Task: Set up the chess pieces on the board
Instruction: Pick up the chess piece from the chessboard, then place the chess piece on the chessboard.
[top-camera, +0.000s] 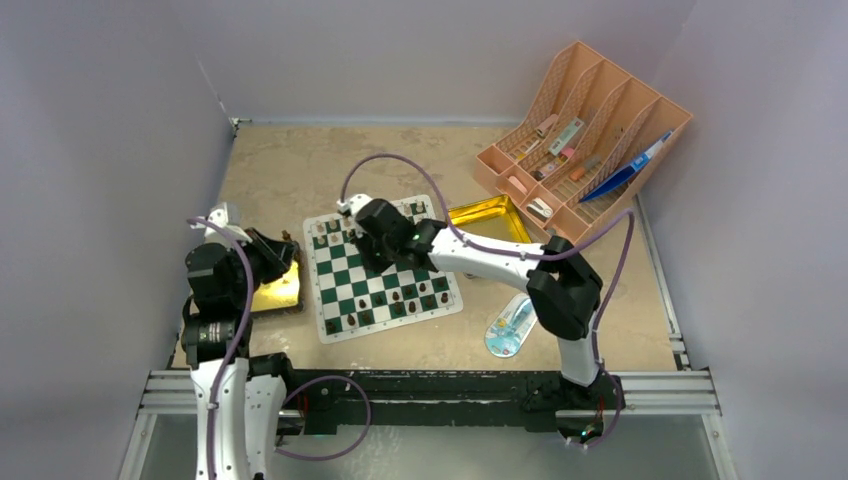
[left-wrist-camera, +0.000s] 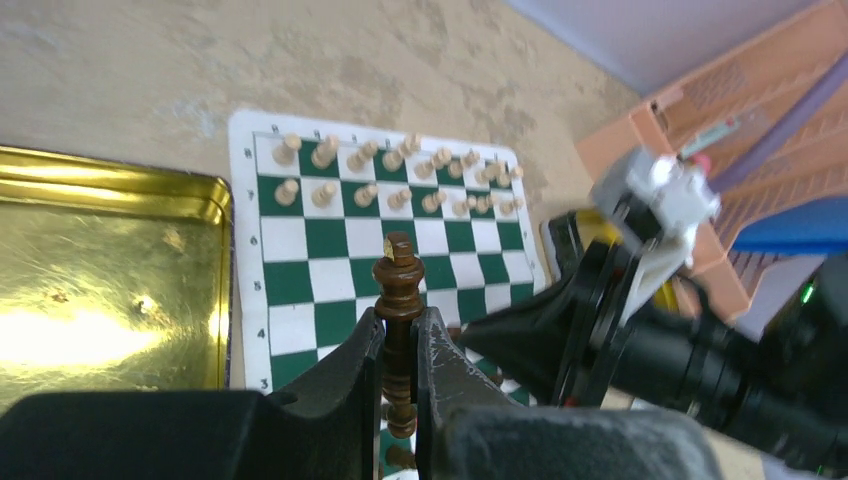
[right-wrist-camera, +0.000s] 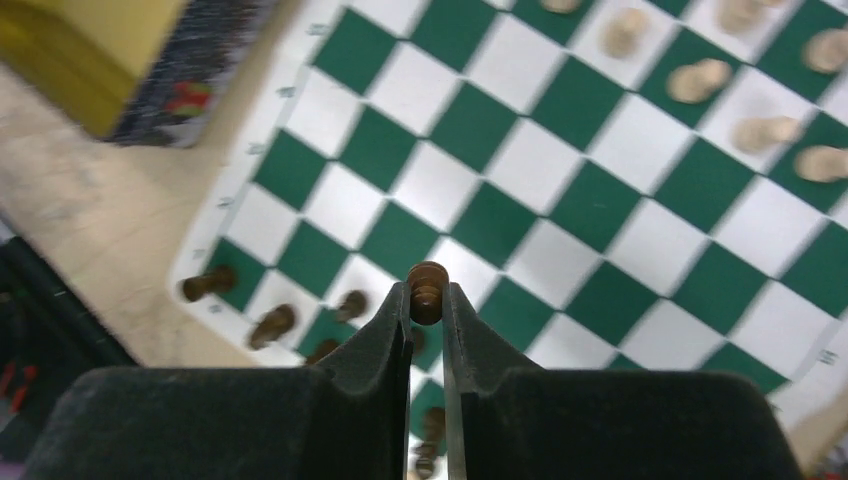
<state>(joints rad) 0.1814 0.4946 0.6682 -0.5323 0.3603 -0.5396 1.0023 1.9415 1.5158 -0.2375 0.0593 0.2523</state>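
Gripping a tall dark piece (left-wrist-camera: 400, 275) by its stem, the left pincer (left-wrist-camera: 400, 330) is closed tight on it and hangs near the gold tin (left-wrist-camera: 100, 290) by the edge of the board (left-wrist-camera: 300, 280), probably waiting its turn. The right pincer (right-wrist-camera: 427, 300) is likewise nipped shut on a small dark piece (right-wrist-camera: 427, 282), held upright by its round head above the board near where other dark pieces (right-wrist-camera: 270, 322) stand, so it can go straight down onto a square. Light pieces (left-wrist-camera: 400, 170) fill the far two rows.
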